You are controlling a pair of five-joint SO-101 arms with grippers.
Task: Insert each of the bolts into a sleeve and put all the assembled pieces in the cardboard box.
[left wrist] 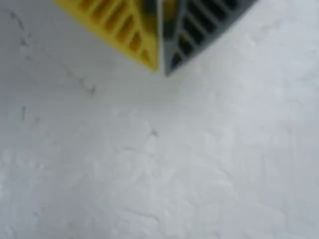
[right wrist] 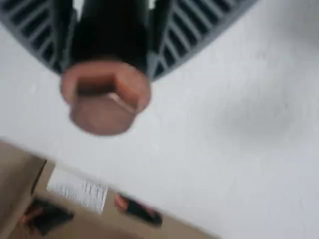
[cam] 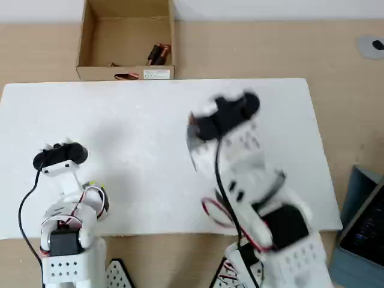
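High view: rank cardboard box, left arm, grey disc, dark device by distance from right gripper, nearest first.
From the right gripper, shut on a bolt:
1. cardboard box, beyond the mat, to its left.
2. left arm, across the mat.
3. grey disc, far right corner, and dark device, right edge: too close to call.

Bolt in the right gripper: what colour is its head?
Copper. The bolt shows best in the right wrist view.
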